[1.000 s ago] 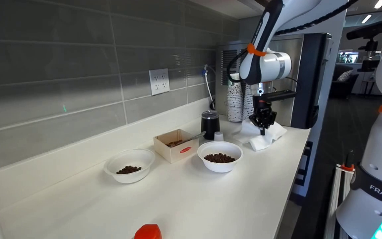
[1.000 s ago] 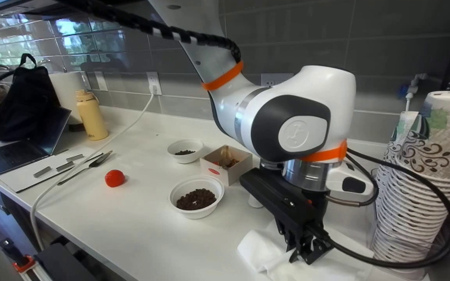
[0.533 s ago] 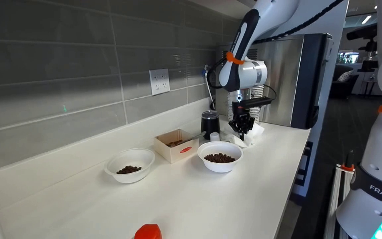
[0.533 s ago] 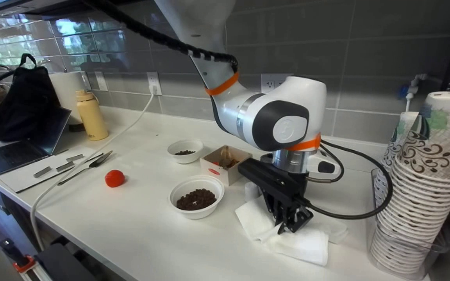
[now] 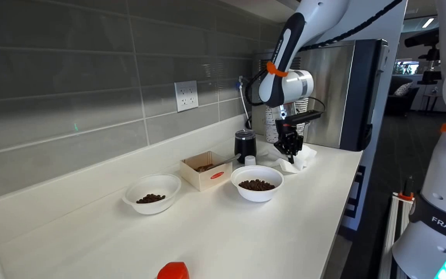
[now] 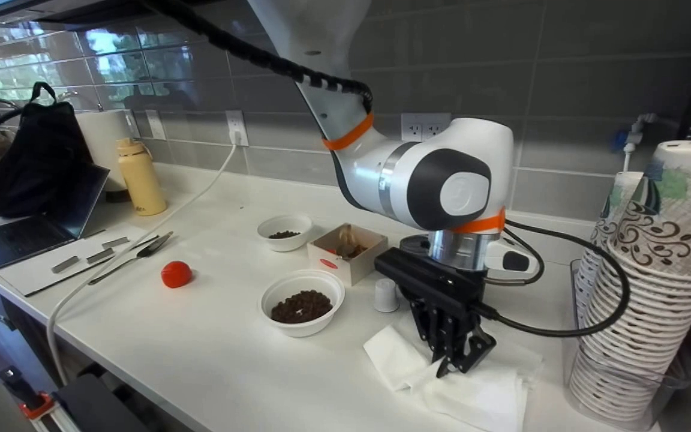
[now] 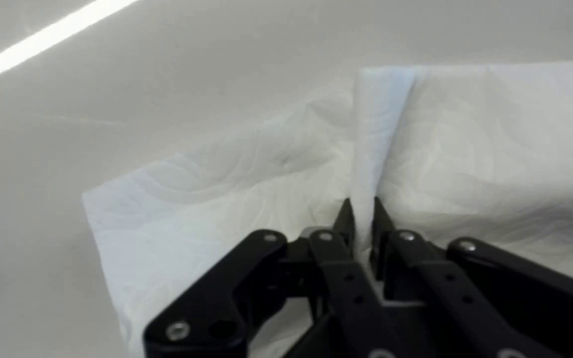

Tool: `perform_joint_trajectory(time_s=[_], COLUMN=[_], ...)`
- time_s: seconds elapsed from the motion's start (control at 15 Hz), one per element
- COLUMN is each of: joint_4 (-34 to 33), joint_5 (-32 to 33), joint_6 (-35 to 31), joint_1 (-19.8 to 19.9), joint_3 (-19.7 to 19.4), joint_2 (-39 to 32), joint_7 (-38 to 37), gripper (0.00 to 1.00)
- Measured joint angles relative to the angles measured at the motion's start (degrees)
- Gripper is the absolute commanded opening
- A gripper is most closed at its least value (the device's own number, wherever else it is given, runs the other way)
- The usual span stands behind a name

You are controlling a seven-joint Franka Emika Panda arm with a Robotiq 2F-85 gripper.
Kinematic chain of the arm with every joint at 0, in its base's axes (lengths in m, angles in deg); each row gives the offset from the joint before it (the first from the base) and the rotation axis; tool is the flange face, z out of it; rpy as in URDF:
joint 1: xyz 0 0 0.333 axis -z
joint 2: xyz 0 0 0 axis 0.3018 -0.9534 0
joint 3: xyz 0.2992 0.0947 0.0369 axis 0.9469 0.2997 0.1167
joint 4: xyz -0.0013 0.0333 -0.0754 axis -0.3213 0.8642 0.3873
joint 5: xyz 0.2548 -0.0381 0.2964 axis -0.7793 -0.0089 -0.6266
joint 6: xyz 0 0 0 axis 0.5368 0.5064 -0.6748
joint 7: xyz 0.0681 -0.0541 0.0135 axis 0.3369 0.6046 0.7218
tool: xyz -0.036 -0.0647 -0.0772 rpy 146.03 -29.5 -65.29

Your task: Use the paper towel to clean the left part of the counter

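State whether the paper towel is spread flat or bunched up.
Partly spread, but rumpled: the wrist view shows the paper towel pinched into a ridge in the end effector, with sheet lying out on both sides.

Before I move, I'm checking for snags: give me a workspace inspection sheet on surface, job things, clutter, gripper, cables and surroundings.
Surface: pale counter with a tiny dark speck.
Job things: paper towel, rumpled, resting on the counter.
Clutter: fuller bowl and emptier bowl, both holding dark bits; box; black tumbler; small cup; stacked cups; red object.
Gripper: closed on a fold of the paper towel.
Cables: black cable overlaps the stacked cups in an exterior view, contact unclear; white cord crosses the counter.
Surroundings: tiled wall, metal appliance, backpack, laptop, yellow bottle.
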Motion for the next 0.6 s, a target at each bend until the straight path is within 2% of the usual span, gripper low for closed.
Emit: perform_joint_trajectory(time_s=[0.27, 0.6], joint_4=[-0.1, -2.7], joint_5=[1.3, -2.0], joint_6=[-0.2, -0.6], joint_1=[1.2, 2.1], joint_3=[-2.9, -0.3], joint_2=[0.0, -0.3], joint_7=[0.3, 2.0], gripper=[0.02, 0.02])
